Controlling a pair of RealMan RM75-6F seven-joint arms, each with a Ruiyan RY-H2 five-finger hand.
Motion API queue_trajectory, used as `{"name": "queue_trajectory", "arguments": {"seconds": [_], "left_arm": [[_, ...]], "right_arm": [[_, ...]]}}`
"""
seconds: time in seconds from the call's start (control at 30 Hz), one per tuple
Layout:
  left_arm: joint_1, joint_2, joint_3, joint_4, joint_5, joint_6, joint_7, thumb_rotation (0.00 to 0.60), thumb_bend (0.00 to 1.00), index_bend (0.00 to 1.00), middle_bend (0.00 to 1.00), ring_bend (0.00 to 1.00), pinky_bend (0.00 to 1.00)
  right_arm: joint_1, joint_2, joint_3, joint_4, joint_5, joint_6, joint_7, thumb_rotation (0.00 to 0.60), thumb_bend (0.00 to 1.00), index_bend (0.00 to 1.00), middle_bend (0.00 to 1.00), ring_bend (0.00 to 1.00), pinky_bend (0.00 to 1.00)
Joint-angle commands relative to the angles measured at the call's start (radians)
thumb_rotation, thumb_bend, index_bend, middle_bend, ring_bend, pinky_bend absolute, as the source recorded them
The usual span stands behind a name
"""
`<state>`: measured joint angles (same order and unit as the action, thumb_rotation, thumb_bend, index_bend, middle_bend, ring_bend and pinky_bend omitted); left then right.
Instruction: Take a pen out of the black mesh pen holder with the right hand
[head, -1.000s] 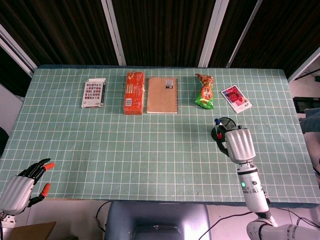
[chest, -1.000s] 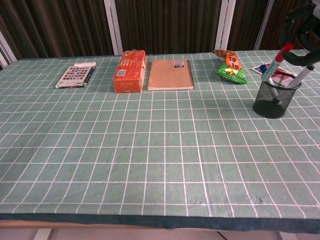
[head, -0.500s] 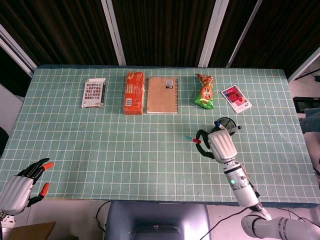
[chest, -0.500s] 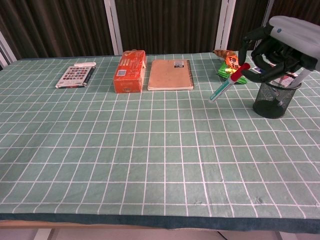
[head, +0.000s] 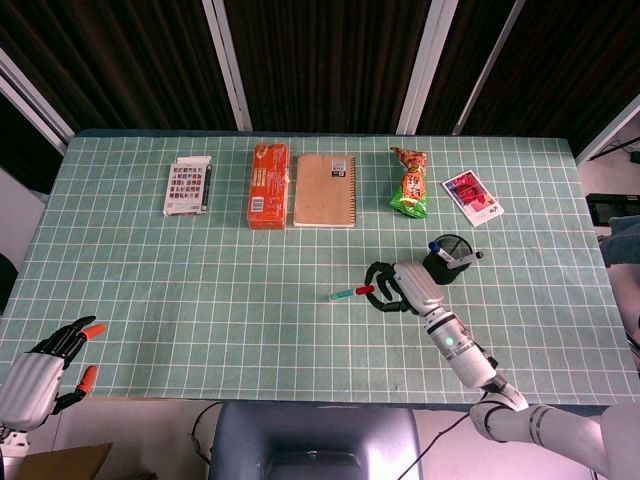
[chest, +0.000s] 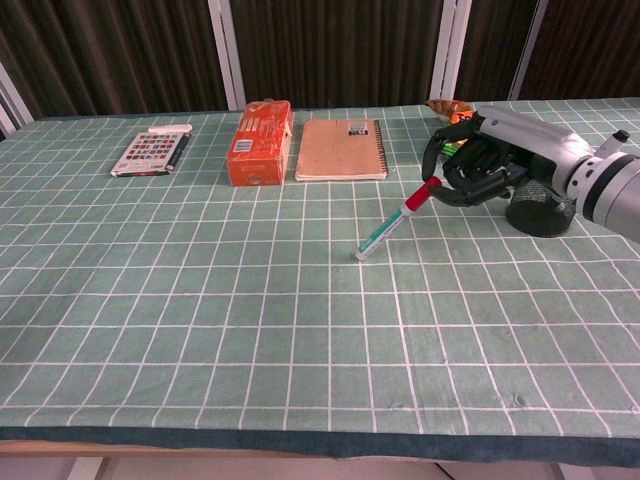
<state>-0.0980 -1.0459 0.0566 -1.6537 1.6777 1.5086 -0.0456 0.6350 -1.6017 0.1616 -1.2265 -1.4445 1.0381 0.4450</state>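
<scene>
My right hand (head: 400, 286) (chest: 482, 165) pinches the red-capped end of a teal and white pen (head: 347, 294) (chest: 390, 226), left of the black mesh pen holder (head: 444, 260) (chest: 541, 214). The pen slopes down to the left, its tip at or just above the table mat. The holder stands upright behind the hand, with more pens still in it. At the near left corner, off the table edge, my left hand (head: 45, 368) hangs with its fingers apart and nothing in it.
Along the far edge of the green grid mat (head: 200, 290) lie a card pack (head: 188, 186), an orange box (head: 268, 184), a brown spiral notebook (head: 325, 190), a green snack bag (head: 409, 182) and a red card (head: 472, 196).
My right hand has carried the pen out of the holder, leftward and down toward the mat. The left hand has barely moved.
</scene>
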Motion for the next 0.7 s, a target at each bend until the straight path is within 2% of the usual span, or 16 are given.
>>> {"name": "queue_trajectory", "arguments": {"seconds": [0.03, 0.13, 0.27, 0.4, 0.57, 0.63, 0.7], "left_arm": [[-0.001, 0.001, 0.000, 0.000, -0.001, -0.002, 0.000, 0.600, 0.46, 0.22, 0.14, 0.20, 0.42], [-0.002, 0.001, 0.000, -0.001, 0.001, -0.004, 0.001, 0.600, 0.46, 0.22, 0.15, 0.20, 0.42], [-0.004, 0.001, 0.001, -0.003, 0.001, -0.009, 0.005, 0.600, 0.46, 0.22, 0.15, 0.20, 0.42], [-0.003, 0.001, 0.001, -0.004, 0.003, -0.008, 0.005, 0.600, 0.46, 0.22, 0.15, 0.20, 0.42], [-0.003, 0.002, 0.002, -0.004, 0.005, -0.008, 0.005, 0.600, 0.46, 0.22, 0.15, 0.20, 0.42], [-0.004, 0.002, 0.002, -0.004, 0.004, -0.009, 0.002, 0.600, 0.46, 0.22, 0.15, 0.20, 0.42], [-0.003, 0.003, 0.002, -0.002, 0.004, -0.007, -0.001, 0.600, 0.46, 0.22, 0.15, 0.20, 0.42]], "right_arm": [[0.007, 0.042, -0.028, -0.027, 0.034, -0.081, -0.069, 0.600, 0.87, 0.75, 0.94, 0.99, 0.91], [0.009, 0.100, -0.035, -0.088, 0.092, -0.141, -0.182, 0.600, 0.77, 0.63, 0.90, 0.94, 0.87], [-0.003, 0.168, -0.032, -0.188, 0.191, -0.151, -0.374, 0.600, 0.74, 0.56, 0.81, 0.86, 0.85], [-0.015, 0.220, -0.035, -0.285, 0.292, -0.119, -0.582, 0.600, 0.73, 0.49, 0.69, 0.72, 0.83], [-0.024, 0.269, -0.042, -0.430, 0.441, -0.033, -0.839, 0.600, 0.73, 0.39, 0.52, 0.53, 0.72], [-0.036, 0.277, -0.048, -0.482, 0.461, 0.030, -0.915, 0.600, 0.72, 0.37, 0.45, 0.46, 0.63], [-0.064, 0.281, -0.058, -0.533, 0.440, 0.123, -0.966, 0.600, 0.71, 0.36, 0.42, 0.42, 0.56]]}}
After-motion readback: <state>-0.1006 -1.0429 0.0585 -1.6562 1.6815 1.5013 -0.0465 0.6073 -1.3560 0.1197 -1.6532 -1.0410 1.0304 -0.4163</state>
